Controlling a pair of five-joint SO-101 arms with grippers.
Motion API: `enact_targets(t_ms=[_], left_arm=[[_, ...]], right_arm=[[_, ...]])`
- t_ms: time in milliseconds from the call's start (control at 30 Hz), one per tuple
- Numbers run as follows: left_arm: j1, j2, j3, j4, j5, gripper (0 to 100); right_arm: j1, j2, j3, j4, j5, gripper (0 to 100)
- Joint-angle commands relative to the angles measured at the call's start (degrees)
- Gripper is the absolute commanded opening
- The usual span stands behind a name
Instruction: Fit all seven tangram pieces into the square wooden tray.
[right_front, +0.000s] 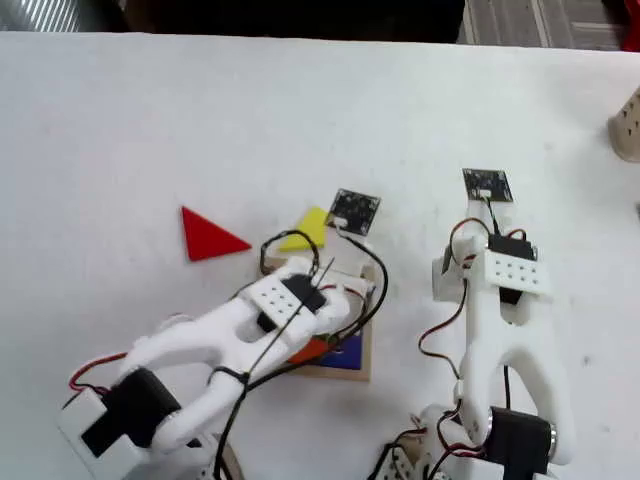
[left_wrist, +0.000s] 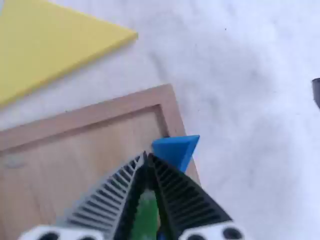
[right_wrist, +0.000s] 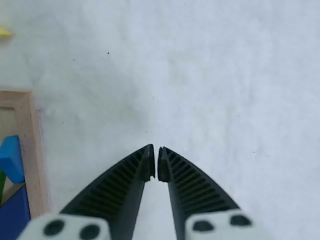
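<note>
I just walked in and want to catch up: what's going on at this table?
Two robot arms are at a tangram puzzle. The left gripper, shut, has its tips at a light blue piece by the rim in a corner of the wooden tray; I can't tell whether it pinches or nudges it. The right gripper is shut over the bare table beside the tray. A yellow triangle and a red triangle lie outside the tray, so the puzzle isn't finished.
</note>
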Motion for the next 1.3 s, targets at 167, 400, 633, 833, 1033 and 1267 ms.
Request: enact_targets(t_ms=[167,400,633,833,1033,1267], left_arm=[[-2.6,-5.4,0.3,-2.2,0.5,2],[-11.6,-5.7,3.6,-0.9,0.4,2],[-7.1,-5.4,7.2,-1.1,0.4,2],[-0.6,-5.3,8.1,-1.3,0.5,2],[-0.7,-5.6,7.9,-3.4,0.6,2],[-5.0,-5.5,1.4,-3.0,0.5,2]], right_arm=[[-0.7,-0.4,-0.3,-1.0,0.6,1.7],[-0.6,-0.5,-0.2,-1.0,0.6,1.7],[-0.6,-0.5,-0.2,-1.0,0.6,1.7],[-0.6,-0.5,-0.2,-1.0,0.6,1.7],[-0.7,-0.5,-0.2,-1.0,0.6,1.7],[-0.7,-0.5,-0.1,-1.0,0.6,1.7]])
